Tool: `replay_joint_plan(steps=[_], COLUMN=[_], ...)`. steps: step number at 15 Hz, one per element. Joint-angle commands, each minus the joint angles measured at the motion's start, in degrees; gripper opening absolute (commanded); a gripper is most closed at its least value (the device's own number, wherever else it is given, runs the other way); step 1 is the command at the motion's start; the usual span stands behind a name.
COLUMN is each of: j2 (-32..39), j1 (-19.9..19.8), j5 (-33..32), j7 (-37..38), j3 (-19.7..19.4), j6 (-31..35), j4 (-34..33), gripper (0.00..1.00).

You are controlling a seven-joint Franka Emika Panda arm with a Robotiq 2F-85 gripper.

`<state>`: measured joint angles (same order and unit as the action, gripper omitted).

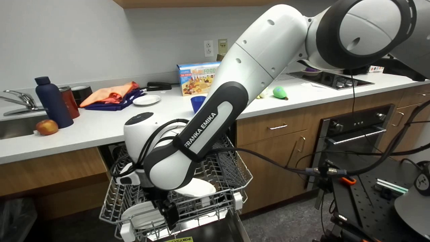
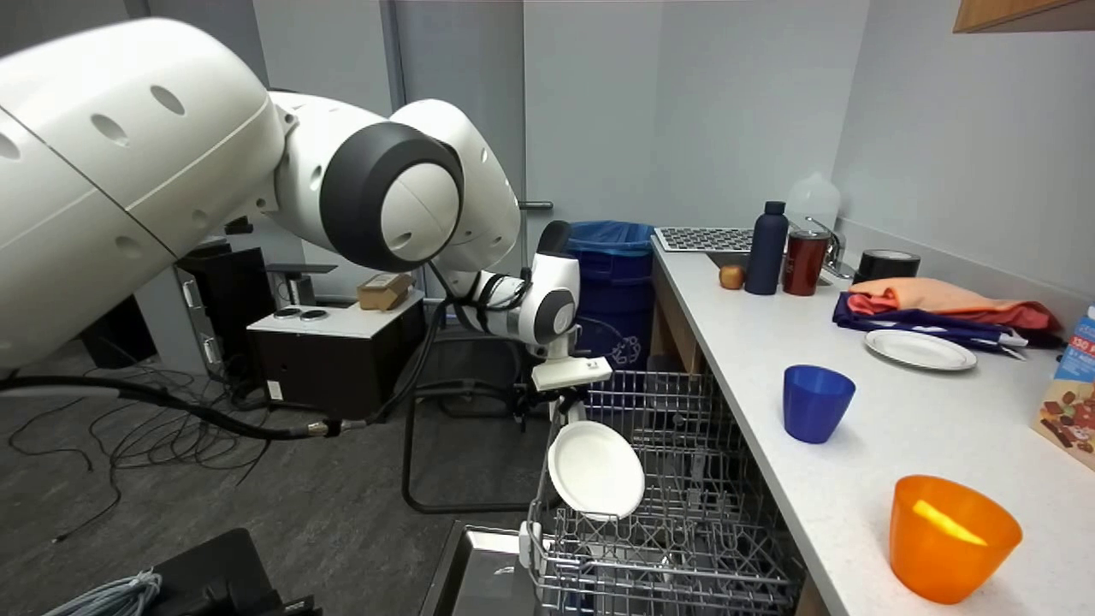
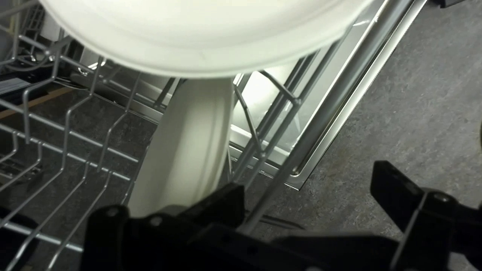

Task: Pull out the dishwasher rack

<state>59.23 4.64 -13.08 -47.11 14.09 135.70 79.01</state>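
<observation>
Far left, in an exterior view: curved chrome faucet (image 1: 25,99) at a sink (image 1: 20,129). Just right, along a long white counter (image 1: 100,134): round red-and-yellow apple (image 1: 47,127), tall navy-blue bottle (image 1: 53,102), red tumbler (image 1: 72,101), short black canister (image 1: 82,96). Next: crumpled orange cloth (image 1: 109,94) on top of a navy cloth (image 1: 107,107), with a flat round white plate (image 1: 146,100) just beside.

Below counter, left of centre: dishwasher rack (image 1: 225,174), wide shallow basket of grey metal wire with upright tines. Sits out past the counter front, over the lowered steel door (image 1: 218,232). Holds a round white dish (image 1: 142,215) at left and a second, tilted white dish (image 1: 198,188) farther right.

Between these two in that view, at the rack's outer edge: black gripper (image 3: 307,188). Black fingers (image 3: 224,203) well apart in the wrist view, with a grey rail (image 3: 278,182) of the rack showing between, close to the finger at left; cannot tell whether touching.

Slanted from there to upper right: white-and-black robot arm (image 1: 268,47), in front of a colourful cardboard box (image 1: 196,79) and a blue cup (image 1: 196,102). Farther right on the counter: green pear-shaped toy (image 1: 279,92), black cooktop (image 1: 331,80). Underneath, among wooden cabinets (image 1: 268,188): black-and-steel oven (image 1: 352,122).
</observation>
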Motion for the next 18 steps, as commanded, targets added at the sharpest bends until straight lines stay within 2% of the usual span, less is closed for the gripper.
replay_joint_plan(steps=[1,8,13,14,18], j2=[1.17,1.46,1.07,0.28,0.3], j1=[1.61,2.69,3.39,2.49,2.73], j5=[0.48,0.92,0.3,0.57,0.46], j7=[0.65,6.6,8.44,7.0,7.72], j3=[-1.53,-2.25,-2.83,-1.82,-2.16], j6=[0.85,1.6,-0.52,0.42,0.37], j4=[-3.2,-4.18,-4.21,-2.59,-2.59], gripper=[1.0,1.0,1.0,1.0,1.0])
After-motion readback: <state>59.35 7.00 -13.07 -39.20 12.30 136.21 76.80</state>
